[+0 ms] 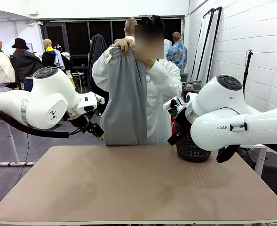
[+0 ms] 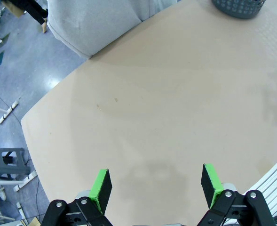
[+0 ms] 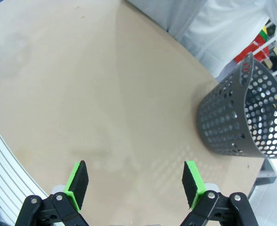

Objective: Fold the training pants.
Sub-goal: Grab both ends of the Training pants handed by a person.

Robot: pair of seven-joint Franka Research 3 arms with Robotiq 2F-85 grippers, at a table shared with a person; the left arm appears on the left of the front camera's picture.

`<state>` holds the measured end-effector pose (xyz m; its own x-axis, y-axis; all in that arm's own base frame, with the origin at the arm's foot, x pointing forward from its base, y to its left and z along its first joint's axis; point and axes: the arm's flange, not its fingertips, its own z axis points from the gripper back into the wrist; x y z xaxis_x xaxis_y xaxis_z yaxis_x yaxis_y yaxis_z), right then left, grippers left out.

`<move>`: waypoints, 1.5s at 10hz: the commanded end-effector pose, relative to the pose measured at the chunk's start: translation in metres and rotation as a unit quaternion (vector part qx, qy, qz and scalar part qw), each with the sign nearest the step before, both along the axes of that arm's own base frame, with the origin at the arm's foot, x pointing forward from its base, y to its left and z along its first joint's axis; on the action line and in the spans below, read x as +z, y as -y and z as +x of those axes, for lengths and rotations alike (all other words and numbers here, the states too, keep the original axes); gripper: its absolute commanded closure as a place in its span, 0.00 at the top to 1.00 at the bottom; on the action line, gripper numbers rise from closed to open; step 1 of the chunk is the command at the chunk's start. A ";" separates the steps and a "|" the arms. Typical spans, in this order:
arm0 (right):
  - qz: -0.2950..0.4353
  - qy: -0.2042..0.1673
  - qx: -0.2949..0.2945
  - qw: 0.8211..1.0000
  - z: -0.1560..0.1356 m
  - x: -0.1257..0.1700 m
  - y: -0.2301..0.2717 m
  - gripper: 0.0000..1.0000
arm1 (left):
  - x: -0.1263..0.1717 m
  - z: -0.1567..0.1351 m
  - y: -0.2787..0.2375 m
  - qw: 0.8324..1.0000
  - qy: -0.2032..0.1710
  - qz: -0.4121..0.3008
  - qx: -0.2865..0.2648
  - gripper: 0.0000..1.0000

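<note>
Black mesh basket [image 3: 241, 117] is standing on the far right corner of the table [image 1: 138, 188]. Round and tapering, with hard walls punched by rows of small holes. Its inside is not showing clearly from any angle; I cannot tell what is in it.

Table top is showing matte tan with rounded corners and faint darker blotches.

A person is standing behind the table's far edge, both hands [image 1: 124, 44] pinching the training pants [image 1: 124, 103] by the gathered waistband. Cloth is light grey soft jersey, draping smooth with one dark vertical crease. The long axis is running straight up and down: waistband at the top, legs hanging together, and leg ends pointing down at the table's far edge, left of its middle. Whether the leg ends are touching the top I cannot tell.

Left gripper [image 2: 154, 176] is hovering above the table, green pads spread wide, gripping nothing.

Right gripper [image 3: 134, 174] is hovering above the table's right half, near the basket, pads likewise spread wide and holding nothing.
</note>
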<state>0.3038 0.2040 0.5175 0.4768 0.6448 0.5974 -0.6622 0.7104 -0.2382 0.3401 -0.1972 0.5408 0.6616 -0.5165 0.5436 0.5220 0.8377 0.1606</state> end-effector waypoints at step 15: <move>-0.001 0.001 0.001 1.000 0.000 0.000 0.000 1.00 | 0.000 0.000 0.000 1.000 0.000 0.001 -0.002 1.00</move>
<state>0.3038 0.2040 0.5175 0.4768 0.6448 0.5974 -0.6622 0.7104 -0.2383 0.3401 -0.1972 0.5408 0.6616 -0.5165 0.5436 0.5220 0.8377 0.1606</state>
